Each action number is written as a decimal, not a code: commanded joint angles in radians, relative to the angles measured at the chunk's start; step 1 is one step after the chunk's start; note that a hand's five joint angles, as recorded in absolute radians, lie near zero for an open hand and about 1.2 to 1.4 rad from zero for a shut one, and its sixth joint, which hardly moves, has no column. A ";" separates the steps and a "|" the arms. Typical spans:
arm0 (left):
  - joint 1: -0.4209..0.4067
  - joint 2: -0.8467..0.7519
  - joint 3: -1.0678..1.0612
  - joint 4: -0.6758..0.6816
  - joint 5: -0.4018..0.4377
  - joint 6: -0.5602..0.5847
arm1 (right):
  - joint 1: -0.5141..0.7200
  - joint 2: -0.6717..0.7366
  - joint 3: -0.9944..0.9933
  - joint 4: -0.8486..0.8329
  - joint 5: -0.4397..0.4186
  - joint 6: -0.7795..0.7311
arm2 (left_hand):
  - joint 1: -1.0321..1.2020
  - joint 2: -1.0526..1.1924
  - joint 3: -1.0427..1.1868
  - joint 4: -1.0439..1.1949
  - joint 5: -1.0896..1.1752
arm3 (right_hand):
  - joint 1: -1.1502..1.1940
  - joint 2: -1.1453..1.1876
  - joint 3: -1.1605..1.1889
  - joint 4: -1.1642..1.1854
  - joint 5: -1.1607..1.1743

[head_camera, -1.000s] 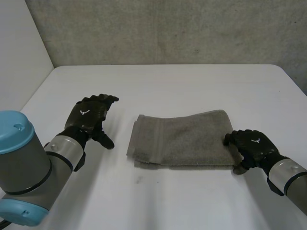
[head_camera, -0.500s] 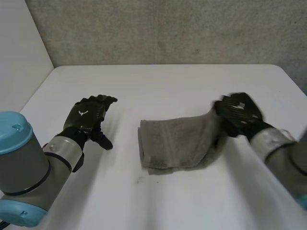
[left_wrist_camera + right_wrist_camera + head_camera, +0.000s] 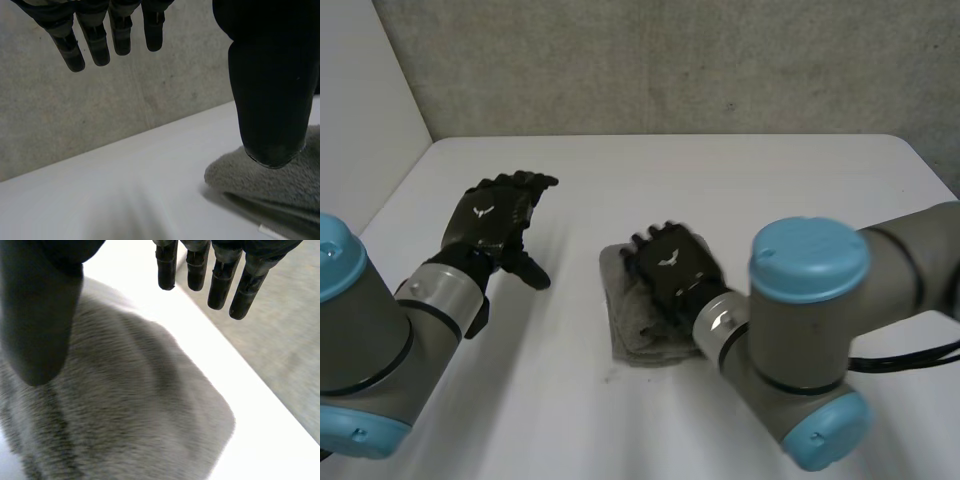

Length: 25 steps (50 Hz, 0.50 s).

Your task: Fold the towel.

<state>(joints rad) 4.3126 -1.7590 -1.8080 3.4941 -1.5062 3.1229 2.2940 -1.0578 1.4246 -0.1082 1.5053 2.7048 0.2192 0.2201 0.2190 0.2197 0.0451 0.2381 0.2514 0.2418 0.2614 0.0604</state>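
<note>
White tabletop (image 3: 740, 185) before a grey concrete wall (image 3: 670, 60) carries the folded grey terry towel (image 3: 630, 335) just below the head view's centre. Over it lies the black right hand (image 3: 670, 268), fingers straight, thumb apart, gripping nothing. At centre left, the black left hand (image 3: 488, 222) hovers apart from the towel, fingers relaxed, empty.

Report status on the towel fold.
Left robot hand open, beside towel. Right robot hand open, over the folded towel. Nothing in the way.

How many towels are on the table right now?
1. The grey towel lies near the middle of the table, partly under the open right hand; that arm may hide part of it.
</note>
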 commanded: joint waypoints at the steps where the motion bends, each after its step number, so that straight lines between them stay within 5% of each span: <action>1: -0.065 -0.007 0.117 -0.096 -0.009 -0.058 | -0.114 -0.148 0.094 -0.018 -0.036 0.206 | 0.044 0.043 0.044 0.044 0.044 | -0.064 -0.077 -0.067 -0.087 -0.060; 8: -0.128 -0.116 0.292 -0.233 -0.025 -0.185 | -0.226 -0.177 0.079 0.037 -0.106 0.385 | 0.100 0.099 0.100 0.099 0.100 | -0.064 -0.077 -0.067 -0.087 -0.060; 16: -0.283 -0.440 0.623 -0.460 -0.227 -0.250 | -0.248 0.031 -0.044 0.197 -0.160 0.380 | 0.132 0.131 0.132 0.132 0.132 | -0.064 -0.077 -0.067 -0.087 -0.060; 25: -0.314 -0.603 0.693 -0.500 -0.284 -0.245 | -0.240 0.137 -0.079 0.186 -0.157 0.291 | 0.126 0.126 0.127 0.126 0.126 | -0.064 -0.077 -0.067 -0.087 -0.060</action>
<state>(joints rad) 4.0129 -2.2810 -1.1355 3.0037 -1.7689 2.8699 2.0456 -0.9771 1.3623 0.0966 1.3423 3.0609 0.3015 0.3022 0.3023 0.3015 0.1289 0.2359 0.2514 0.2418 0.2614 0.0604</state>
